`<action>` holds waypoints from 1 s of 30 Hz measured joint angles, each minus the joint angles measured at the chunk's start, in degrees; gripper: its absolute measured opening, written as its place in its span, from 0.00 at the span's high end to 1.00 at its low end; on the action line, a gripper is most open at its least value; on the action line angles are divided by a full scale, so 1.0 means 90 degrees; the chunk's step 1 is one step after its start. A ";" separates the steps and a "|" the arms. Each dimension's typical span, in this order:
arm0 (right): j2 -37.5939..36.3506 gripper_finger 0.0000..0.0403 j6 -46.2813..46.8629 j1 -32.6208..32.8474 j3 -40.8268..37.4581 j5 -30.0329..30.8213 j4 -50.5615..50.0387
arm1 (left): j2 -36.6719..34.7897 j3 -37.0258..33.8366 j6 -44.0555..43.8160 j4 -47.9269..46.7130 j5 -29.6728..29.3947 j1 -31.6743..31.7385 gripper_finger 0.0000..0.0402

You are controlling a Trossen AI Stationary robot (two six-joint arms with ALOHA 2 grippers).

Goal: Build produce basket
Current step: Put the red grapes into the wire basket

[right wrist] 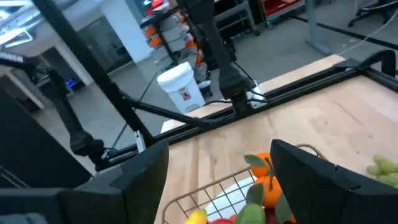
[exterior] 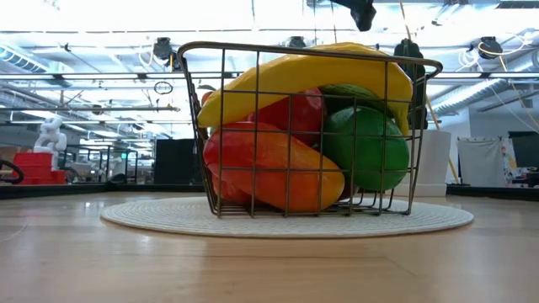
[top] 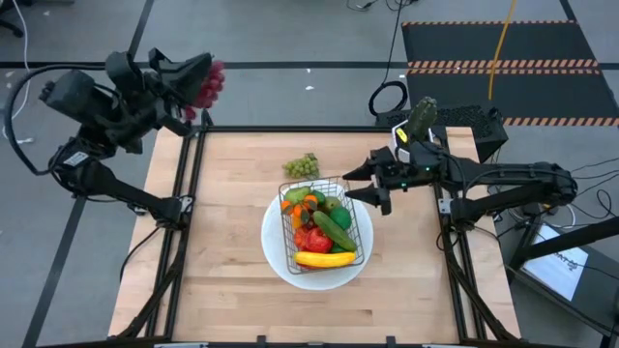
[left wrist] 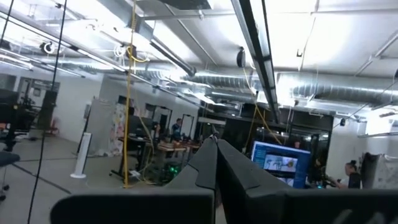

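Wire basket (top: pixel 326 224): stands on the round white plate (top: pixel 280 259), near the middle of the wooden table (top: pixel 227 193). Contents: banana (top: pixel 325 259) along the near side, cucumber (top: pixel 333 231) lying aslant, red tomato (top: pixel 311 240), green lime (top: pixel 340 217), orange pepper (top: pixel 293 205) and tangerine (top: pixel 310 200) at the far side. In the low view the banana (exterior: pixel 303 77) tops the heap, above the rim.

Green grapes (top: pixel 301 166): on the table just behind the basket, outside it.

Right gripper (top: pixel 354 185): hovers just beside the basket's right rim, jaws wide apart, nothing between them.

Left gripper (top: pixel 196 104): raised at the table's far left corner, well apart from the basket, jaws pressed together; purple grapes (top: pixel 210 85) show at its tip.

Cactus (top: pixel 422 116): in a white pot, far right edge of the table
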 joint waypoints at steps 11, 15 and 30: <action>-0.0356 0.32 -0.0294 0.0006 0.0000 -0.0283 -0.0025 | 0.0000 0.0000 0.0070 -0.0004 0.0000 0.0000 0.99; -0.0450 0.32 -0.0458 0.0008 0.0000 -0.0314 -0.0036 | 0.0000 0.0000 0.0135 -0.0004 -0.0002 0.0000 0.99; -0.0450 0.32 -0.0337 0.0011 0.0000 -0.0316 -0.0058 | 0.0000 0.0000 0.0156 -0.0065 0.0000 -0.0002 1.00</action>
